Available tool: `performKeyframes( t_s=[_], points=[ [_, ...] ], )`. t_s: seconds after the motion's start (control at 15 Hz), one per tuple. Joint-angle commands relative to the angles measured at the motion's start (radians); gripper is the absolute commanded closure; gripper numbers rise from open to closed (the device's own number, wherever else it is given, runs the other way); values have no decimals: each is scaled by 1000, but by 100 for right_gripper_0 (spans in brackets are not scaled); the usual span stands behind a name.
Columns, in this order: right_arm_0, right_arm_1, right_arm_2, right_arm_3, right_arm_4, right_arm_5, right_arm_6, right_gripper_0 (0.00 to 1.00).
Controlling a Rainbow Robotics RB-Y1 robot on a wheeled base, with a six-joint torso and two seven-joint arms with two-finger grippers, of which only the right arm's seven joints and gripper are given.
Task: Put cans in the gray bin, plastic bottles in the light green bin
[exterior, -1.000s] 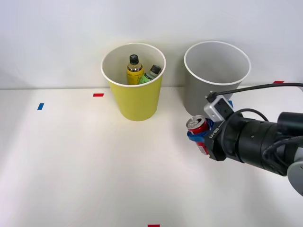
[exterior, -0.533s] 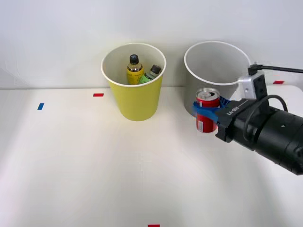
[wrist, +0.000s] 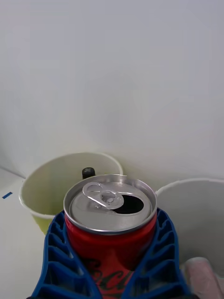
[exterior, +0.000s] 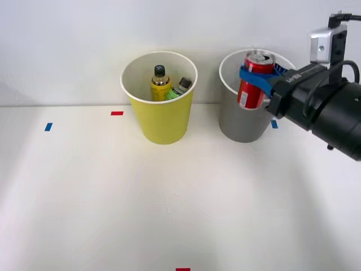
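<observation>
Right gripper [exterior: 255, 78] jaws pinching red can [exterior: 252, 79] upright, held at gray bin [exterior: 243, 121] rim height, near side. Both bottles [exterior: 160, 83] sit in light green bin [exterior: 162, 121] (sorted). Carry can over mouth centre, clear white rim, then release; off-centre drop risks tipping bin.

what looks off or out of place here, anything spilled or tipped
Nothing stands out. The red can is upright in the right claw, its tab already open, up at the gray bin's rim. Both bottles are in the light green bin, the green-label one leaning. No spill shows on the table.
</observation>
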State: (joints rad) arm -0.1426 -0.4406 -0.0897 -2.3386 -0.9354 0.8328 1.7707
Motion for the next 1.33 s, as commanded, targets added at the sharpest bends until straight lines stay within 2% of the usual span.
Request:
performKeyframes(
  t_s=[0.07, 0.27, 0.47, 0.73, 0.93, 1.07, 1.2, 1.27, 1.33],
  points=[
    [-137, 23, -36, 154, 3, -1, -2, 100],
    [-204, 28, -61, 274, 29, -14, 19, 100],
    [-290, 34, -48, 380, 113, -14, 33, 100],
    [-397, 51, -42, 535, 121, -14, 69, 100],
    [-407, 51, -42, 551, 152, -14, 90, 100],
    [-407, 51, -41, 551, 158, -14, 95, 96],
    [-407, 53, -30, 551, 171, -14, 99, 86],
    [-408, 57, -19, 551, 201, -14, 98, 67],
    [-408, 65, -9, 551, 237, -14, 93, 30]
  ],
)
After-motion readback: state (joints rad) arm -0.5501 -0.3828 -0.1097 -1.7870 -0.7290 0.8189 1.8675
